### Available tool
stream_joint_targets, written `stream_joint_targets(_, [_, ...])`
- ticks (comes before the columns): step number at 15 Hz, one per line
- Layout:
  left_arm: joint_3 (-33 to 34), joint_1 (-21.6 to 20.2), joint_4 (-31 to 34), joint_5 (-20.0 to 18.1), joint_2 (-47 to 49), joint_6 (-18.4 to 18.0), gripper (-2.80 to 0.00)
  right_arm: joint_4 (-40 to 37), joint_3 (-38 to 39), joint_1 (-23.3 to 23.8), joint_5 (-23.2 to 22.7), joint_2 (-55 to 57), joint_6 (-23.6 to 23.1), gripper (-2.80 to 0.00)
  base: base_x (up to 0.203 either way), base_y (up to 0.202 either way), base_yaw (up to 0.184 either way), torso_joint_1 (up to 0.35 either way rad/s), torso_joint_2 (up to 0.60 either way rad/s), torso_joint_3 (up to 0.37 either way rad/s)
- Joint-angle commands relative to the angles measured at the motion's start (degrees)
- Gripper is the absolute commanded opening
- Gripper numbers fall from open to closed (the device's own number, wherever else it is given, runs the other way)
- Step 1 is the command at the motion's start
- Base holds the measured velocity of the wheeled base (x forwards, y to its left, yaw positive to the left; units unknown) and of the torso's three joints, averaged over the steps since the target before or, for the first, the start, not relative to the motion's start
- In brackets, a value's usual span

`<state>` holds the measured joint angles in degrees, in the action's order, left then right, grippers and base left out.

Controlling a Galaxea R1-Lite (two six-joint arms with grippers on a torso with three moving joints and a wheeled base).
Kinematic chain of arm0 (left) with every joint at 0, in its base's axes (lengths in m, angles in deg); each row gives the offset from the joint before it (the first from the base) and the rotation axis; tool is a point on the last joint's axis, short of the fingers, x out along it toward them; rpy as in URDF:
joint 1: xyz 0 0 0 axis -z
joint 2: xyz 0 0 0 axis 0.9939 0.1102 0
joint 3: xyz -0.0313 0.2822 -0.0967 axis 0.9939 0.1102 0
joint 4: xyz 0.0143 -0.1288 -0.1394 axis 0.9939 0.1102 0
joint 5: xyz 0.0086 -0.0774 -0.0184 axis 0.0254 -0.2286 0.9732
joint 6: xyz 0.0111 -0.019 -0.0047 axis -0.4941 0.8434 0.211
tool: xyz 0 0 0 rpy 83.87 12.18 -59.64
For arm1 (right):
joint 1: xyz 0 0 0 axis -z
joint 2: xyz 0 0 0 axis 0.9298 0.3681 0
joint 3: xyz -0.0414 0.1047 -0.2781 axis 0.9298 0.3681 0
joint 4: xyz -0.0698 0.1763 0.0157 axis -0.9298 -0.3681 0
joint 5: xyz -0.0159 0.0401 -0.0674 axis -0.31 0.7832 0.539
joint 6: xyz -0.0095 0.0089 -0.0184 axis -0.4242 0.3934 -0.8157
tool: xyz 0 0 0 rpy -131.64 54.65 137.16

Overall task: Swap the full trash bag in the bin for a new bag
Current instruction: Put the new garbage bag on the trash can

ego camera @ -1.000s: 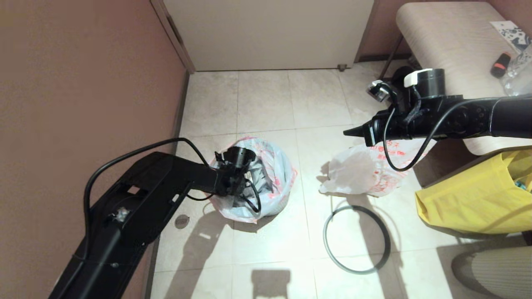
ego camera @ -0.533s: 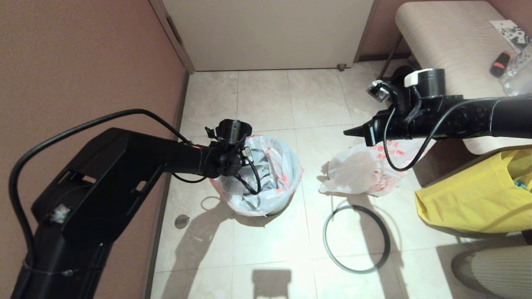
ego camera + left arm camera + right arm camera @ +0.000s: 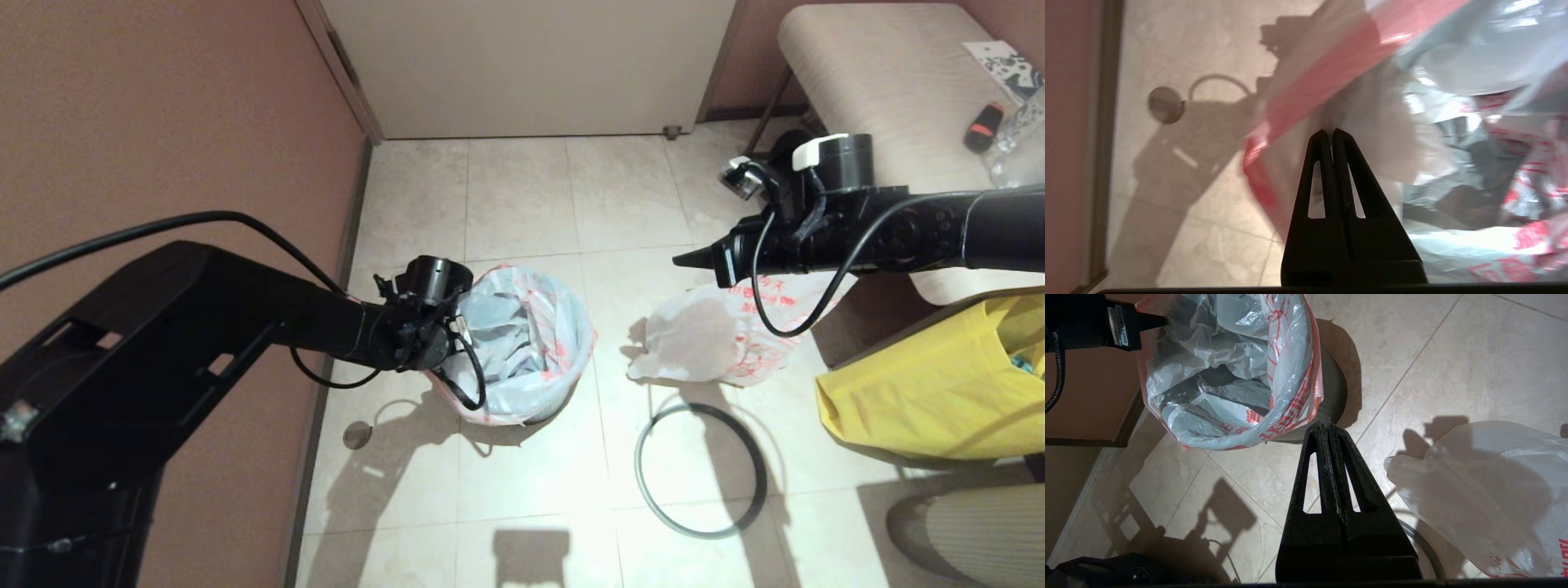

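Note:
The new bag [image 3: 531, 343] lines the bin [image 3: 1333, 388], its pink-red edge folded out over the rim. My left gripper [image 3: 1329, 131] is at the bin's wall-side rim, shut on the new bag's film just inside the edge band. In the right wrist view the left gripper [image 3: 1163, 321] points at that rim. The full trash bag [image 3: 710, 339] lies lumpy on the tiles to the right of the bin. My right gripper [image 3: 679, 260] hovers above the full trash bag's left end, shut and holding nothing. The grey hoop [image 3: 638, 474] lies flat on the floor in front of the full trash bag.
A brown wall [image 3: 163, 122] runs close along the left of the bin, with a round floor drain [image 3: 357, 435] near it. A yellow fabric bag [image 3: 931, 384] sits at the right in front of a padded bench [image 3: 882, 82]. A white door [image 3: 531, 65] closes the far side.
My left arm has swung from over the bin's mouth out to its wall-side rim, staying shut, and the bag's mouth now shows uncovered. The right arm has not moved.

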<state>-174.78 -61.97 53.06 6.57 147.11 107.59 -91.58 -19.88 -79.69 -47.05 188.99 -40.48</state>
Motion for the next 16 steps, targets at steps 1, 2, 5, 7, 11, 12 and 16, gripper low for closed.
stream_joint_targets(1, [1.9, -0.3, 0.1, 0.7, -0.7, 0.4, -2.80, 0.0, 0.0, 0.0, -0.2, 0.0, -0.1, -2.80, 0.000, 0.000, 0.000, 0.000, 0.00, 0.000])
stream_joint_targets(2, [2.4, -0.4, 0.2, 1.1, -0.6, 0.5, -2.80, 0.0, 0.0, 0.0, -0.2, 0.0, -0.1, -2.80, 0.000, 0.000, 0.000, 0.000, 0.00, 0.000])
stream_joint_targets(5, [3.9, -0.9, 0.0, 2.2, 1.2, 0.5, -2.80, 0.0, 0.0, 0.0, -0.2, 0.0, -0.1, -2.80, 0.000, 0.000, 0.000, 0.000, 0.00, 0.000])
stream_joint_targets(7, [4.5, -1.3, -0.1, 3.0, 3.2, 0.6, -2.80, 0.0, 0.0, 0.0, -0.2, 0.2, -0.1, -2.80, 0.000, 0.000, 0.000, 0.000, 0.00, 0.000])
stream_joint_targets(11, [3.7, -2.4, -3.2, 3.4, 7.1, 3.3, -2.80, 0.0, 0.0, 0.0, -0.2, 0.1, -0.1, -2.80, 0.000, 0.000, 0.000, 0.000, 0.00, 0.000])
stream_joint_targets(12, [4.1, -2.7, -6.2, 3.4, 8.4, 4.5, -2.80, 0.0, 0.0, 0.0, -0.2, 0.1, -0.1, -2.80, 0.000, 0.000, 0.000, 0.000, 0.00, 0.000])
stream_joint_targets(16, [4.3, -2.5, -8.5, 3.1, 6.4, 4.8, -2.80, 0.0, 0.0, 0.0, -0.2, 0.1, -0.1, -2.80, 0.000, 0.000, 0.000, 0.000, 0.00, 0.000])
